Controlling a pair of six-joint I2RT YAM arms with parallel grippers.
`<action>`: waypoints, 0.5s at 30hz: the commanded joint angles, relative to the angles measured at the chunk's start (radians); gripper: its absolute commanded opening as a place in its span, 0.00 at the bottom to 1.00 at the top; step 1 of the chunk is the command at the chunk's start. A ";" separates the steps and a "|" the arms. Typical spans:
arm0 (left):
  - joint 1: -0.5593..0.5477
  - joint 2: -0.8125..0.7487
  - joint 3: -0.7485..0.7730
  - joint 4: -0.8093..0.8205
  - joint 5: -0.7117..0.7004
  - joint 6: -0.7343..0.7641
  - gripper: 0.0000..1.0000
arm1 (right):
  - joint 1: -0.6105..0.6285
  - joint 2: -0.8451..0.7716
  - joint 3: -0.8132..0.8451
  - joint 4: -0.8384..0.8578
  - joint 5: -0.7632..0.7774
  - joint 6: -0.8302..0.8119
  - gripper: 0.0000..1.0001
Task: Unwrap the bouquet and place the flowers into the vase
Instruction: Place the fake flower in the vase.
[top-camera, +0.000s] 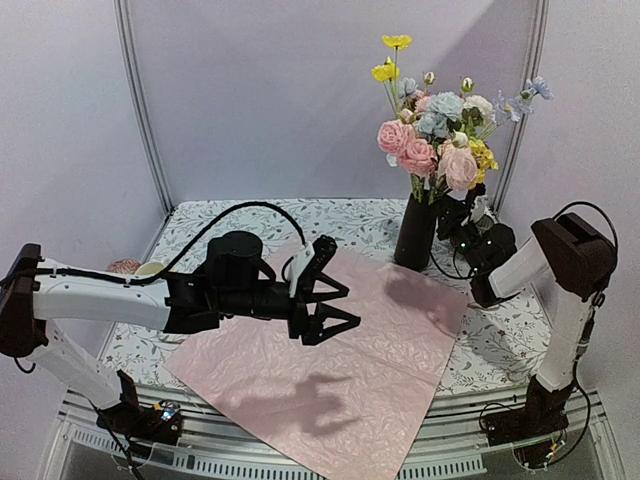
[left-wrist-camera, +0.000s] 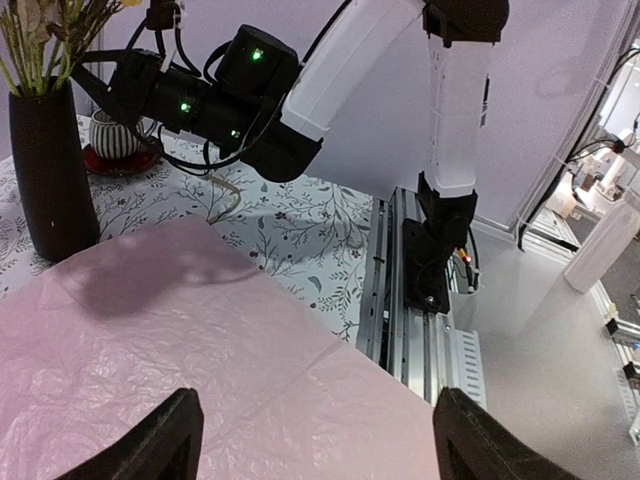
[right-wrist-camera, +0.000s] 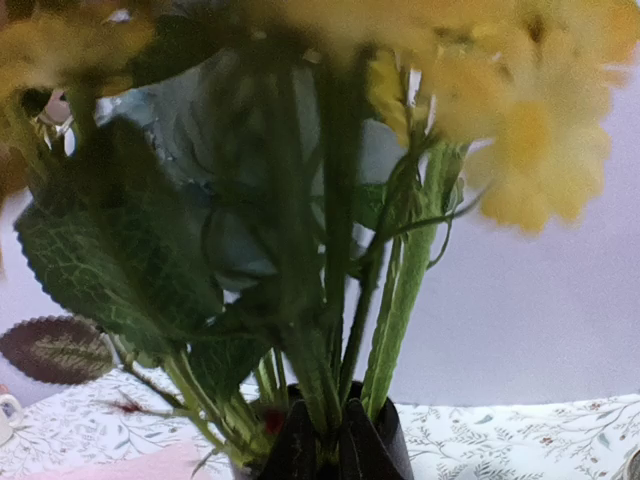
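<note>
So the flowers (top-camera: 437, 140) are standing in the black vase (top-camera: 414, 235), near the far edge of the counter (top-camera: 500, 340), right of the middle. The pink wrapping paper (top-camera: 340, 370) lies flat across the middle, one corner hanging over the near edge. The left gripper (top-camera: 352, 307) hovers over the paper, jaws wide, nothing in them. The right gripper (right-wrist-camera: 340, 450) is up against the stems at the vase mouth, jaws nearly together. Can't tell if a stem's pinched.

Right of vase (top-camera: 415, 235): right gripper (top-camera: 452, 210) blocks, close at the stems. Above vase: flowers (top-camera: 435, 140) crowd the mouth. Left of vase: open room over flat wrapping paper (top-camera: 330, 380).
</note>
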 joint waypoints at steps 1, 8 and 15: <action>0.012 0.001 0.008 0.017 0.011 -0.005 0.81 | -0.003 0.028 -0.025 0.245 -0.022 -0.014 0.17; 0.012 -0.001 0.005 0.018 0.009 -0.005 0.81 | -0.003 -0.008 -0.030 0.227 -0.018 -0.018 0.29; 0.011 -0.003 0.000 0.022 0.010 -0.008 0.81 | -0.003 -0.058 -0.063 0.245 0.003 -0.029 0.34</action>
